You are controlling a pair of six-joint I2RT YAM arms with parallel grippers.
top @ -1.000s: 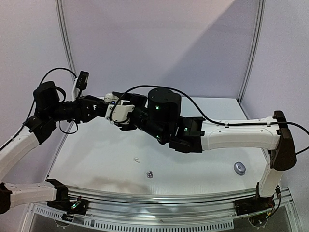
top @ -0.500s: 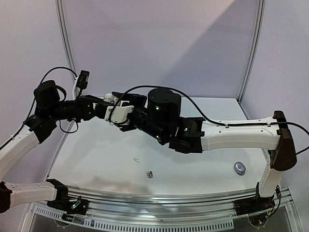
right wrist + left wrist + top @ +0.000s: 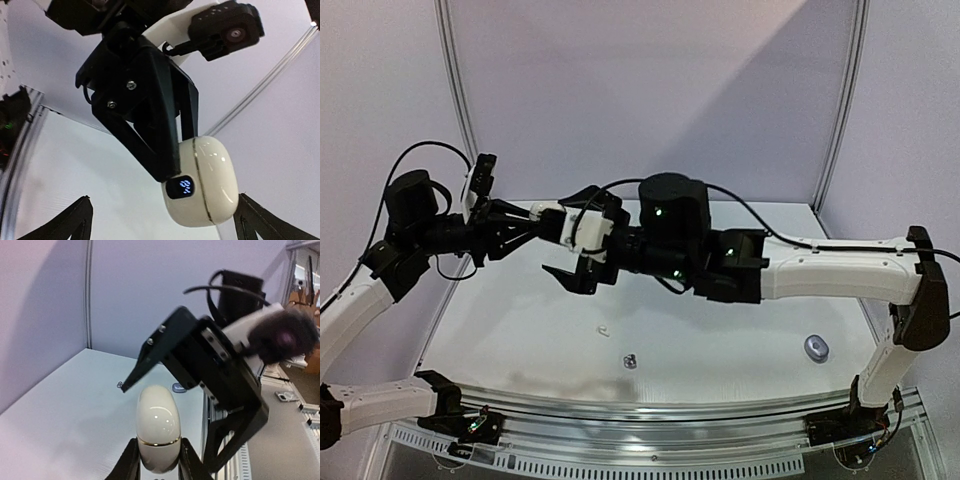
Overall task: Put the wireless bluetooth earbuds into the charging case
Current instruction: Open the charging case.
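Cream charging case [image 3: 210,185] in left jaws, blue display [image 3: 186,186] facing right-wrist view

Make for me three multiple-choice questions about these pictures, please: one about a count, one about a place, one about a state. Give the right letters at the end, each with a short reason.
1. How many small things lie on the table in the top view?
A. One
B. Three
C. Six

2. Where is the white charging case?
A. Flat on the table
B. In the left tool, up in the air
C. Behind the right arm's base

3. In what state is the right tool?
A. Open wide
B. Shut on the case
C. Shut on nothing

Answers:
1 B: a white earbud, a dark earbud and a grey round piece show there.
2 B: that tool's fingers clamp the case's lower end.
3 A: its fingers stand far apart on either side of the case, not touching it.
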